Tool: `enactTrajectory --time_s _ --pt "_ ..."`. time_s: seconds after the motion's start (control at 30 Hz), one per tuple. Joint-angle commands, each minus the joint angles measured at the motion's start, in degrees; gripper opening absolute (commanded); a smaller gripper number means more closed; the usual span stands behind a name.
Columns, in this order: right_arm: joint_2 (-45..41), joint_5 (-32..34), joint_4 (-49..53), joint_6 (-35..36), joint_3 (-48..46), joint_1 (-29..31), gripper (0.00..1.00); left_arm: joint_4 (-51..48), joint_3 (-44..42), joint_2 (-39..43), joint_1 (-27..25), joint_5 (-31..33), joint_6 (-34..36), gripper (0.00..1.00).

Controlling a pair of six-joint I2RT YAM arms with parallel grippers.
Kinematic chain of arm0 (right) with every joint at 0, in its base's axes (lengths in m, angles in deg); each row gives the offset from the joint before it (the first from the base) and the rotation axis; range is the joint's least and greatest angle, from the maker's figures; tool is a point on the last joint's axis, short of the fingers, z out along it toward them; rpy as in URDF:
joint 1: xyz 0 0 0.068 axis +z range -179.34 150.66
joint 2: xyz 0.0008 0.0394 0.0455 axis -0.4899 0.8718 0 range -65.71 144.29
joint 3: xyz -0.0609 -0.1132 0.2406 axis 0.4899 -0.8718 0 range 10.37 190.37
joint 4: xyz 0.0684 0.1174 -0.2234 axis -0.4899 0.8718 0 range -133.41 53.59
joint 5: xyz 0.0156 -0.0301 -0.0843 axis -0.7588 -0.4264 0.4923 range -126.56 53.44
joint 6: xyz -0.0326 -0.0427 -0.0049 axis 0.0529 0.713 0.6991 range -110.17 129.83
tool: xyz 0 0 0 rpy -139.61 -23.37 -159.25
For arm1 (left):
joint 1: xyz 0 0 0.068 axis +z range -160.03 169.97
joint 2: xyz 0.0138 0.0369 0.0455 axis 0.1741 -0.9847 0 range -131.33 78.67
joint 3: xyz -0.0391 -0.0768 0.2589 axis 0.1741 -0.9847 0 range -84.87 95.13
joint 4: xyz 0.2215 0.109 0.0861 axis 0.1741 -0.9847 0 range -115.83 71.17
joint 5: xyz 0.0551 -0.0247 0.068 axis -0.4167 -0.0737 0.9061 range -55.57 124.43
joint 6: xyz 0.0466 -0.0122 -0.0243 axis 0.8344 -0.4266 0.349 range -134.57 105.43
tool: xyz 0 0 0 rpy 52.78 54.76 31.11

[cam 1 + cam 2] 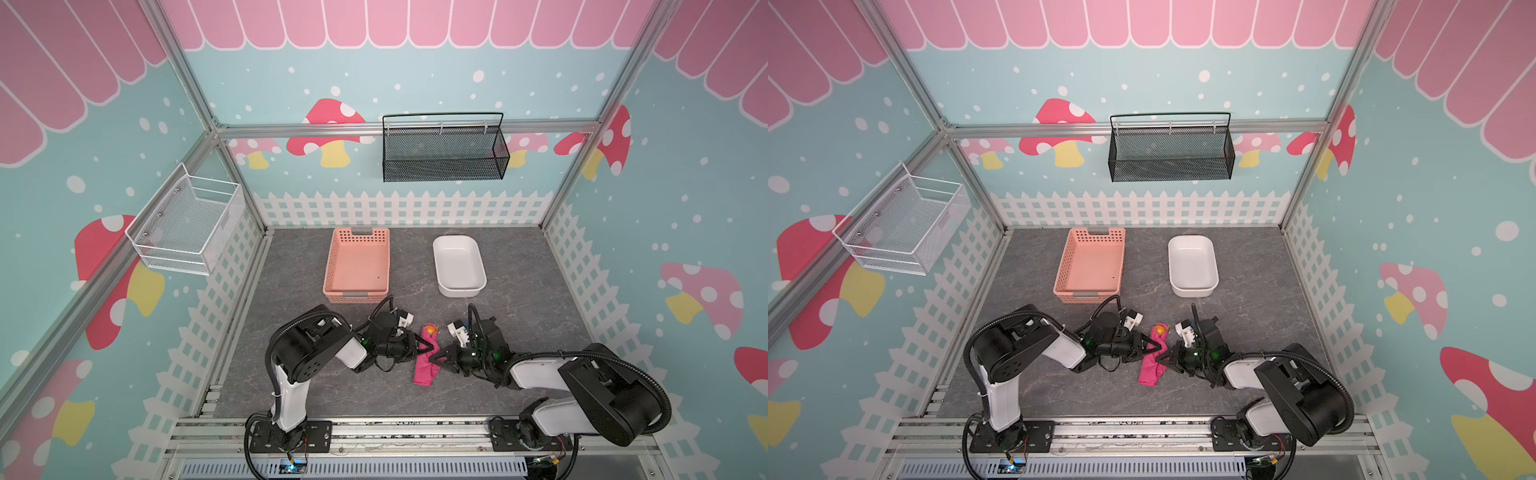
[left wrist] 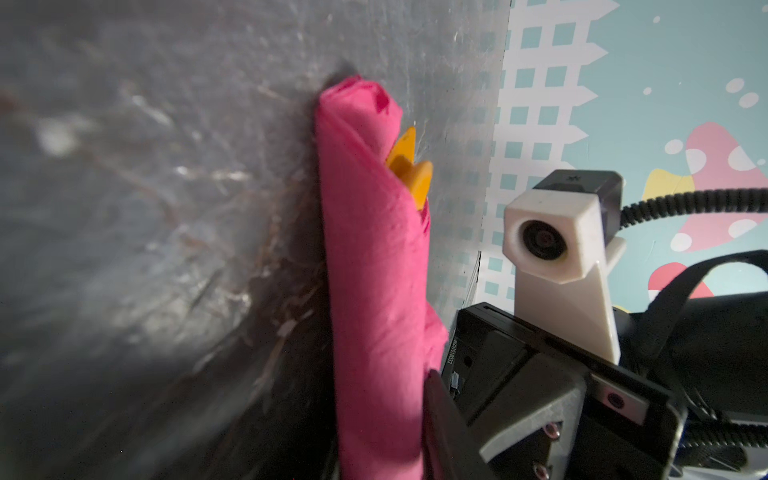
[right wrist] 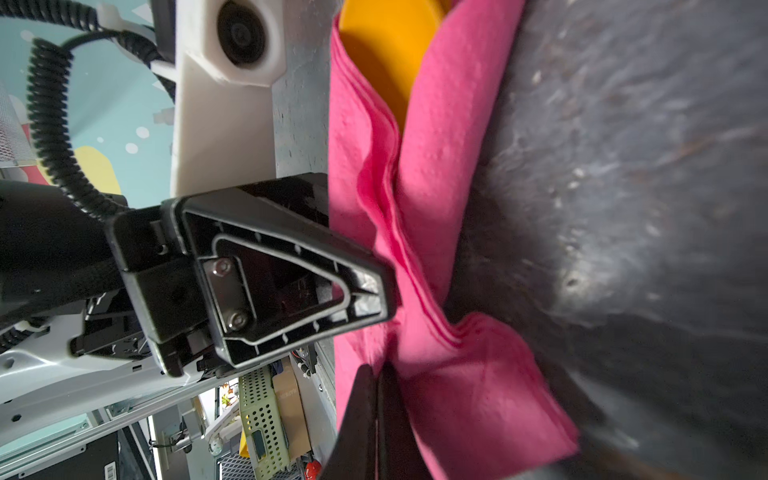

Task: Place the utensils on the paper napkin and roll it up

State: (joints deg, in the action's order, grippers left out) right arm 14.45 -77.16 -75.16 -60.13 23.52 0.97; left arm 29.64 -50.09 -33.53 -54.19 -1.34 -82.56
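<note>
Beyond the left end effector [image 1: 426, 345] stands a peach basket [image 1: 358, 266], beyond the right end effector [image 1: 435, 358] a white tub [image 1: 459, 266]. A black mesh basket [image 1: 444, 153] and a white wire basket [image 1: 187, 224] hang higher.

Light and picture quality: four views, one moment.

Both top views: bright, even, diffuse light from above; back wall [image 1: 415, 83] palest toward 12 o'clock; faint soft shadows under the arms [image 1: 299, 353] on the tabletop [image 1: 291, 266] near 6 o'clock; wide-angle stretch leans the frame posts [image 1: 183, 70] outward at 10 and 2 o'clock; slight overall softness. Left wrist view: tabletop smeared with blur and streaky pale glare; paper napkin [image 2: 374, 270] fairly sharp, lit on its face, dark shadow alongside. Right wrist view: napkin very close and soft, a shadow band across its middle; utensils [image 3: 386, 45] a saturated, unfocused patch; tabletop blurred, sheeny.
</note>
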Motion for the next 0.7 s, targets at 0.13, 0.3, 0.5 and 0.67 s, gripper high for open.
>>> enactTrajectory --time_s 0.13,0.3,0.5,0.67 --pt "-2.0 0.1 0.1 -0.3 -0.6 -0.5 0.00 4.6 -1.4 -0.2 0.1 2.8 -2.6 0.18" --pt "-6.7 2.1 6.4 1.7 1.1 -0.8 0.11 4.6 -2.1 3.9 1.0 4.5 -1.4 0.15" --pt "-17.2 6.4 15.6 4.9 3.9 -2.2 0.31 -2.2 -1.0 12.1 2.9 6.3 3.0 0.12" --pt "-26.2 10.2 22.9 11.9 9.3 -2.5 0.40 -9.5 1.5 20.6 4.8 8.6 9.1 0.09"
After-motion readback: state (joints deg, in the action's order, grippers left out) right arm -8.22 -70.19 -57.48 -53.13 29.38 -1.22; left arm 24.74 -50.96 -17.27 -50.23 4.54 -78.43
